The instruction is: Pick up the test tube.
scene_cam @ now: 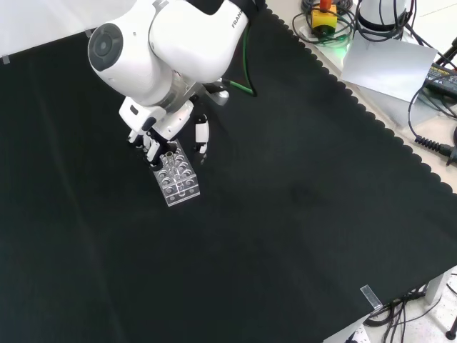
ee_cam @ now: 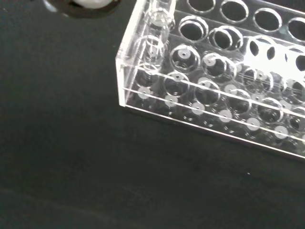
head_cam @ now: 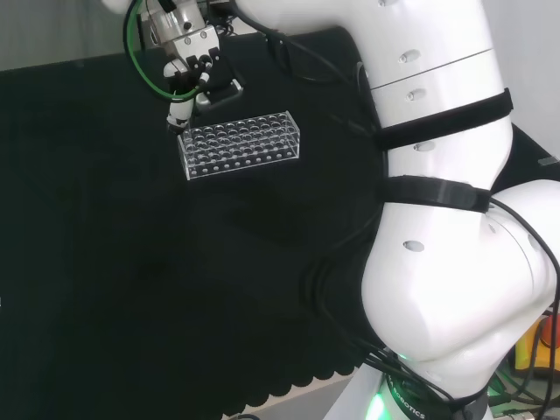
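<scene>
In the head view, going from left to right, the hand (head_cam: 188,66) hangs at the upper left of the cloth (head_cam: 131,289), with its fingers (head_cam: 179,112) pointing down at the left end of one clear rack (head_cam: 241,144). The rack is a long block with many round holes in rows, and it lies on the cloth with its length running left to right, slightly tilted. To its right stand the arm's big white links (head_cam: 446,219), banded with two black straps.

In the front view the same single rack (scene_cam: 178,179) lies left of centre, under the arm's round-capped link (scene_cam: 136,53). The hand (scene_cam: 153,132) is above the rack's far end. Some fingers reach to the far left corner of the rack, and one more finger (scene_cam: 202,136) hangs apart to the right, just beside the rack and pointing down. The fingers look fairly straight and spread around the rack's end, but whether any of them pinch something cannot be told here.

The wrist view shows one test tube (ee_cam: 155,40), clear and upright, seated in the corner hole of the rack (ee_cam: 214,109). It rises a little above the rack's top plate. The other holes in sight look vacant. A blurred white part of the hand (ee_cam: 90,4) shows near the tube's end of the rack, apart from the tube.
</scene>
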